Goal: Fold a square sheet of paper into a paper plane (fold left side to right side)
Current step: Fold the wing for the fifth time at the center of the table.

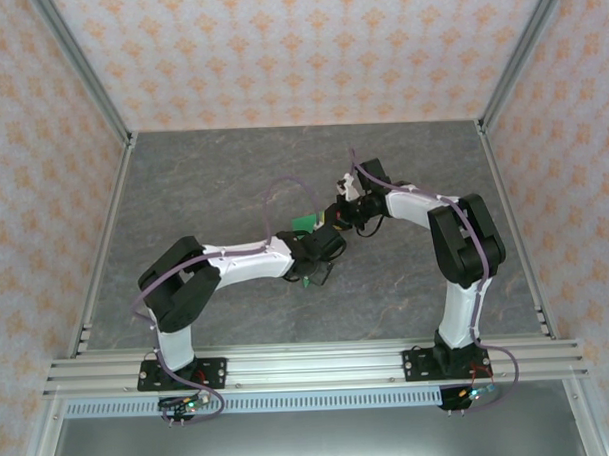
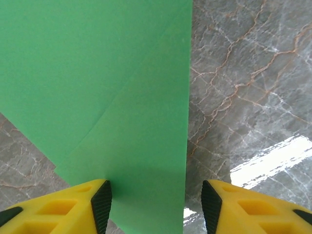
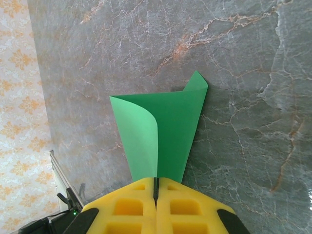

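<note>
Right pincer nearest the lens, yellow fingers pressed together, clamped on the narrow end of the green paper; paper widens away from the grip, left flap curling upward, over the grey marbled surface; left pincer half wide, gripping nothing, paper running between its fingers, diagonal fold edge showing; both pincers close together mid-surface.

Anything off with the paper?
Yes. The green paper isn't flat: in the right wrist view one flap curls up and its far corner kinks upward, with the right gripper shut on its near tip.
</note>
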You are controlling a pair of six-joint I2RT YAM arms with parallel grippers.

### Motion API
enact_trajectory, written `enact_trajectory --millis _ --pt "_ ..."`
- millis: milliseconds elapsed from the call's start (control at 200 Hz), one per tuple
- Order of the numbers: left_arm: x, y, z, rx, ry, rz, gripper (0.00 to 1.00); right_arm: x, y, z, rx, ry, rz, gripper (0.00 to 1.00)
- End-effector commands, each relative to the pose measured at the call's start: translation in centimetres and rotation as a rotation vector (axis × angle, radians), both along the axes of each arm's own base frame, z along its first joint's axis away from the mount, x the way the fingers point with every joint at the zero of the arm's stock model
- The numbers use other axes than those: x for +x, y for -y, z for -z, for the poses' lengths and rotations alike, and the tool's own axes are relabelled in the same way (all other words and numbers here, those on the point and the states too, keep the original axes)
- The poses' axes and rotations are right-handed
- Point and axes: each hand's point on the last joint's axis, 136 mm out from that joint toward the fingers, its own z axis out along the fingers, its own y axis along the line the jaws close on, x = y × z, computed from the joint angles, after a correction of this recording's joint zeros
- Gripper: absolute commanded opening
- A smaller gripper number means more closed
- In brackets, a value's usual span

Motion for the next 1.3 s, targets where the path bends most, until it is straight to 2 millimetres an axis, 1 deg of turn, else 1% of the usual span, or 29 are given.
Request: enact_trajectory --millis 0,265,425,596,781,896,946,1011,1081,1171,1251,1291 --pt "0.7 0.0 -0.6 0.022 0.036 -0.029 0.51 0.3 -0.3 0.3 -0.019 -0.010 -0.001 0.00" --pt "0.8 0.1 -0.2 0.031 0.030 -0.030 0.38 0.3 -0.3 0.7 -0.039 -0.014 -0.007 0.00" --pt "0.7 0.2 0.0 0.032 0.020 -0.027 0.35 0.3 -0.2 0.7 -0.049 -0.012 -0.003 0.00" --pt "0.8 0.0 0.2 0.044 0.023 -0.034 0.29 0.2 -0.1 0.8 -0.056 -0.014 -0.002 0.00" --pt "0.8 0.0 0.1 0.041 0.025 -0.035 0.19 0.3 0.0 0.4 -0.061 -0.002 0.001 0.00" --pt "0.8 0.1 -0.1 0.031 0.026 -0.036 0.12 0.6 0.1 -0.4 -0.067 0.028 0.010 0.00" --pt "0.8 0.2 -0.2 0.026 0.028 -0.037 0.10 0.9 0.3 -0.9 -0.075 0.044 0.018 0.07" --pt "0.9 0.4 -0.5 0.012 0.030 -0.034 0.08 1.3 0.6 -1.9 -0.093 0.077 0.035 0.13" --pt "1.0 0.8 -0.8 -0.001 0.031 -0.030 0.07 2.0 1.4 -3.2 -0.124 0.116 0.070 0.24" --pt "1.2 1.1 -1.0 -0.022 0.020 -0.030 0.06 2.9 3.1 -5.2 -0.160 0.166 0.142 0.39" --pt "1.4 1.3 -1.1 -0.049 0.007 -0.034 0.06 3.5 5.1 -6.8 -0.190 0.205 0.223 0.50" --pt "1.5 1.5 -1.2 -0.066 0.000 -0.039 0.06 3.7 6.1 -7.5 -0.201 0.221 0.260 0.54"
